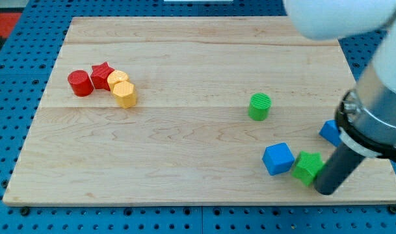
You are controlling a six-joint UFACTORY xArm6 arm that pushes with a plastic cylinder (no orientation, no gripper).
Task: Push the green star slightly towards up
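The green star (307, 166) lies near the board's bottom right, touching a blue cube (277, 158) on its left. My tip (326, 191) rests on the board just below and right of the green star, close to its lower right edge. The dark rod rises from the tip up and to the right into the arm.
A green cylinder (259, 106) stands above the star. A second blue block (330, 132) is partly hidden by the arm at the right. At the left sit a red cylinder (80, 83), a red star (102, 75), a yellow block (118, 79) and an orange-yellow hexagon (125, 93). The wooden board (184, 149) has its bottom edge just below my tip.
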